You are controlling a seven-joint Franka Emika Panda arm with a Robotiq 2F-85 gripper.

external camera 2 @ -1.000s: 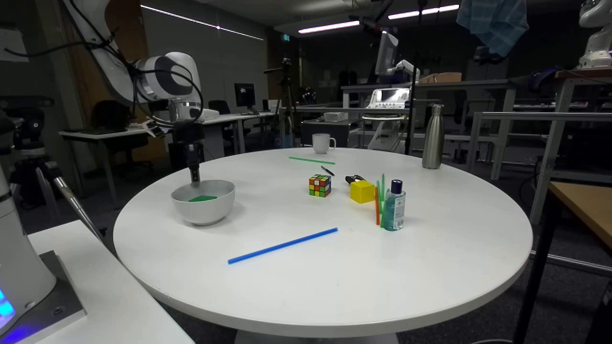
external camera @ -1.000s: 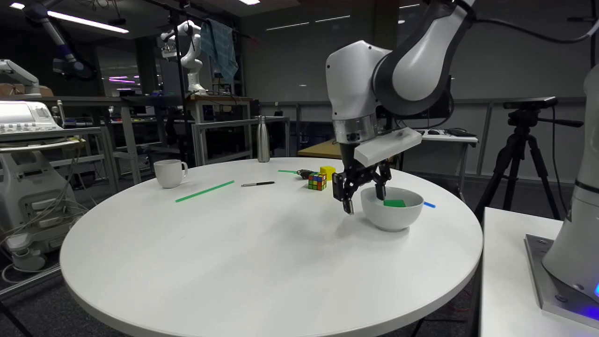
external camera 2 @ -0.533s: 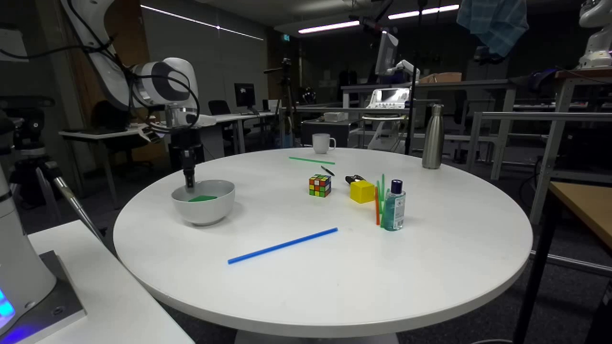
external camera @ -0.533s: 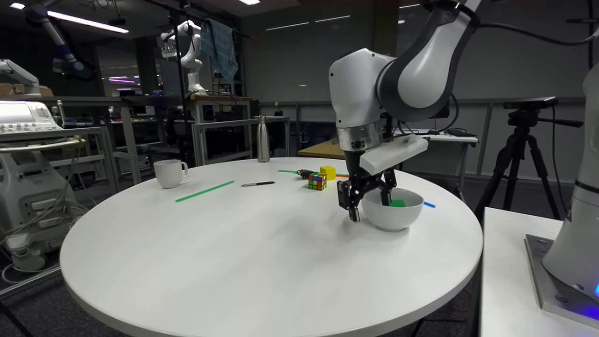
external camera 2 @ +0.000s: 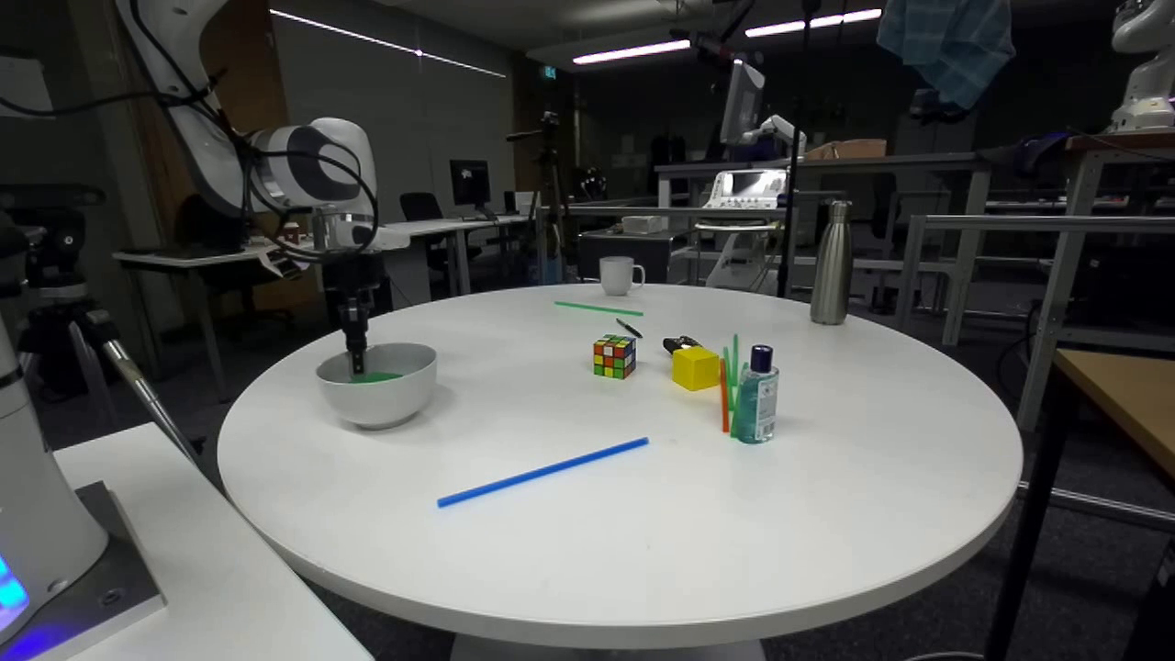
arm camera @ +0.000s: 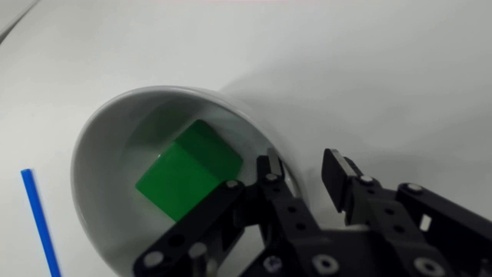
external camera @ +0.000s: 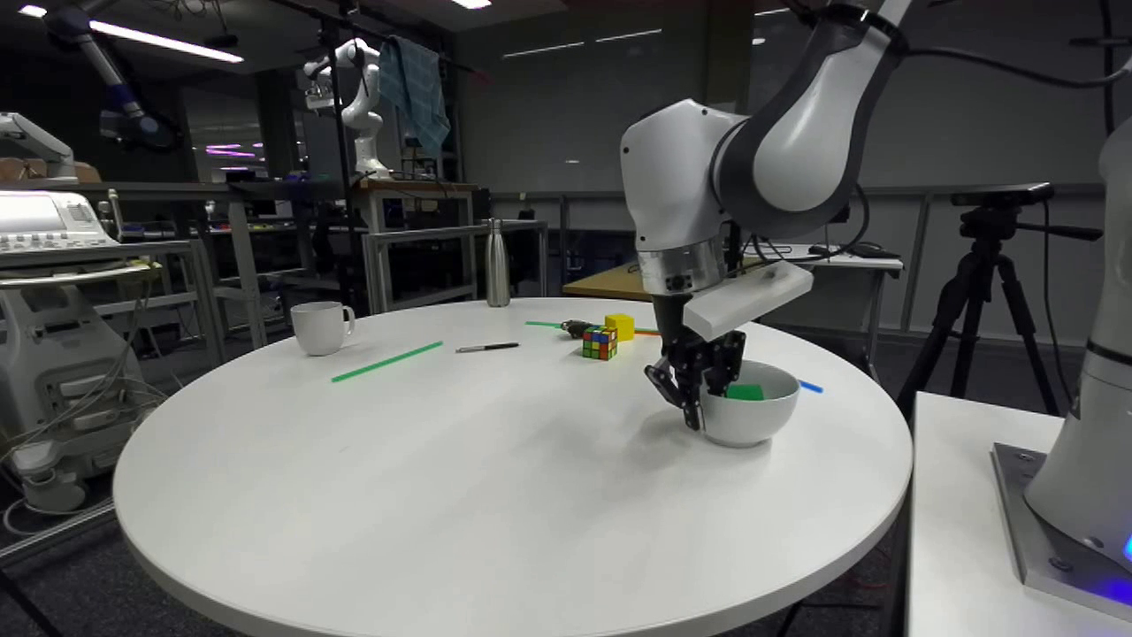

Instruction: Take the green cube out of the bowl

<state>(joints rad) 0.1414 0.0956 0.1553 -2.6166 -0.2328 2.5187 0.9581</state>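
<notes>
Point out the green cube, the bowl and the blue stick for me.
Green cube (arm camera: 186, 173), in the wrist view: on its brighter face.
Bowl (external camera 2: 381, 404), in an exterior view: on its outer wall.
Blue stick (external camera 2: 543, 473), in an exterior view: midway along it.

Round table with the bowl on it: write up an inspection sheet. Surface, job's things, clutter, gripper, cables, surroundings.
Surface: round white table; spills, nothing seen.
Job's things: green cube inside white bowl, not gripped.
Clutter: puzzle cube, yellow block, blue stick, orange stick, green sticks, pen, white mug, steel bottle, blue-green bottle, small dark object, unidentified.
Gripper: jaws apart astride the bowl's wall, one inside, one outside; the outer one looks clear of it.
Cables: black cable running to the robot arm.
Surroundings: tripod, second robot arm, hanging blue cloth.
</notes>
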